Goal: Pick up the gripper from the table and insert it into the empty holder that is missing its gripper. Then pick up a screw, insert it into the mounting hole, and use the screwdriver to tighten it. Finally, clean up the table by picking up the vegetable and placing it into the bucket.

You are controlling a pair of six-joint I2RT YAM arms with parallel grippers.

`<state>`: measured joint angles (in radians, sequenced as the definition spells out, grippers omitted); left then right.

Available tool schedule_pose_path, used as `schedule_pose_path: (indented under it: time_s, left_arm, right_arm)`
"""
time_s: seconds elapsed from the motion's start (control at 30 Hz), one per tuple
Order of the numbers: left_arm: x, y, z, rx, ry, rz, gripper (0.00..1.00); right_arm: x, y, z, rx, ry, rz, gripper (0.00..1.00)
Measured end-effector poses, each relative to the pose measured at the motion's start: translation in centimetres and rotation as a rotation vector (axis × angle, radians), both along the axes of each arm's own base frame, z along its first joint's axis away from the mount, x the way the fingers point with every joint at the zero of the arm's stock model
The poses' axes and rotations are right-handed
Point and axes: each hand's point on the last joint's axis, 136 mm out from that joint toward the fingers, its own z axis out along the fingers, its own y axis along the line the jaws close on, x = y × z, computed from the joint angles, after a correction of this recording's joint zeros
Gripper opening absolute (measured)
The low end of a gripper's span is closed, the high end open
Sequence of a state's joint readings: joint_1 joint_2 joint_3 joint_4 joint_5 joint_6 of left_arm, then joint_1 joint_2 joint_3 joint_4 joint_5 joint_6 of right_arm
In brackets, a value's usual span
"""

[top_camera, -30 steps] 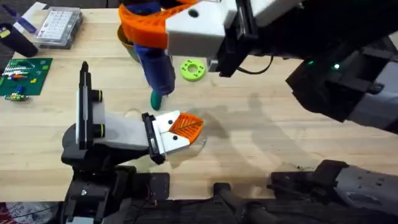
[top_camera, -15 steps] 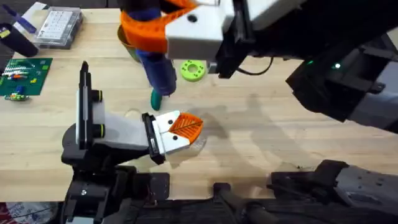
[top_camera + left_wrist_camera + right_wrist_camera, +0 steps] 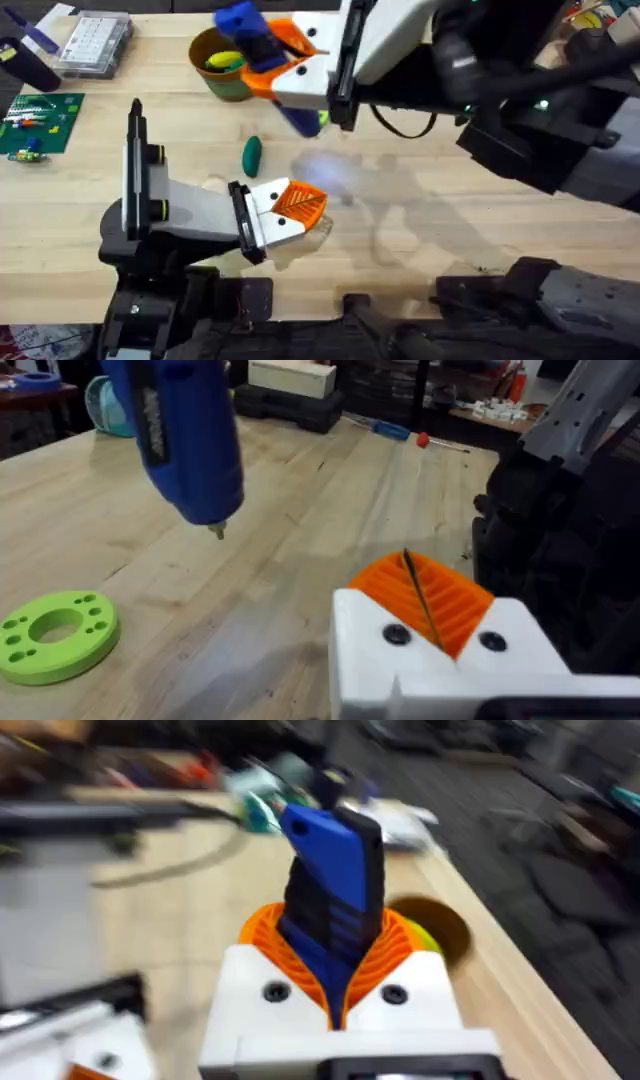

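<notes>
The right gripper [image 3: 335, 982] has its orange ribbed jaws shut on the screwdriver [image 3: 330, 900], a thick blue cylinder with a thin metal bit, held in the air above the far middle of the tabletop [image 3: 420, 230]. A second ago it hung upright over the vegetable; now it is tilted and carried lower, next to the bucket [image 3: 222, 68]. The left gripper [image 3: 428, 622] has its orange ribbed pads closed together with nothing between them.

Under the screwdriver lies a bright green ring-shaped disc [image 3: 55, 635], flat on the pale wood. The vegetable [image 3: 251, 155], small, dark green and oval, lies uncovered on the tabletop between the bucket and the left gripper. The left arm, a white wedge with a black end plate, stands at the near left, and its gripper [image 3: 290, 207], white block with orange fin, sits at its end plate. A clear parts box [image 3: 95, 42] and a green circuit board [image 3: 38, 122] rest near the far left corner.
</notes>
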<state>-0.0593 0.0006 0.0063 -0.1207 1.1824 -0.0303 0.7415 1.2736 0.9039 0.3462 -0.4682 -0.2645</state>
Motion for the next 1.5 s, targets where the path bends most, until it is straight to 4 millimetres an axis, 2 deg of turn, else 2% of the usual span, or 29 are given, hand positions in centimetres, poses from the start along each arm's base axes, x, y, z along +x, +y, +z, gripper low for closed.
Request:
schedule_pose_path:
  time_s: [0.2,0.33,0.47,0.77,0.8,0.83,1.0,1.1,1.2,1.37,1.4,1.43,1.47,1.5]
  left_arm:
    - [0.0,0.0,0.0,0.000,0.000,0.000,0.010]
    - [0.0,0.0,0.0,0.000,0.000,0.000,0.010]
    - [0.0,0.0,0.0,0.000,0.000,0.000,0.010]
    - [0.0,0.0,0.0,0.000,0.000,0.000,0.010]
    - [0.0,0.0,0.0,0.000,0.000,0.000,0.010]
    - [0.0,0.0,0.0,0.000,0.000,0.000,0.010]
    - [0.0,0.0,0.0,0.000,0.000,0.000,0.010]
    - [0.0,0.0,0.0,0.000,0.000,0.000,0.010]
    - [0.0,0.0,0.0,0.000,0.000,0.000,0.010]
    - [0.0,0.0,0.0,0.000,0.000,0.000,0.010]
    - [0.0,0.0,0.0,0.000,0.000,0.000,0.010]
    - [0.0,0.0,0.0,0.000,0.000,0.000,0.010]
    - [0.0,0.0,0.0,0.000,0.000,0.000,0.010]
    - [0.0,0.0,0.0,0.000,0.000,0.000,0.010]
  right_arm:
    - [4.4,-3.4,-3.3,-0.186,-0.030,-0.224,0.027]
    - [6.8,-5.8,-4.2,-0.277,-0.102,-0.334,0.027]
    - [9.2,-7.0,-5.5,-0.381,-0.183,-0.391,0.027]
    - [14.0,-9.0,-14.8,-0.775,-0.343,-0.383,0.027]
    - [14.7,-9.4,-15.7,-0.805,-0.357,-0.387,0.027]
    - [16.3,-10.4,-17.2,-0.848,-0.378,-0.406,0.027]
    - [20.5,-13.1,-20.0,-0.889,-0.415,-0.491,0.027]
    - [21.3,-14.0,-22.3,-0.934,-0.396,-0.485,0.027]
    - [21.7,-13.9,-24.4,-0.972,-0.390,-0.456,0.027]
    - [22.5,-13.5,-25.4,-0.992,-0.406,-0.437,0.027]
    - [22.5,-13.5,-25.6,-0.994,-0.406,-0.435,0.051]
    - [22.5,-13.5,-25.8,-0.996,-0.403,-0.433,0.124]
    - [22.5,-13.5,-26.0,-1.001,-0.398,-0.429,0.217]
    - [22.4,-13.5,-26.2,-1.004,-0.396,-0.425,0.350]
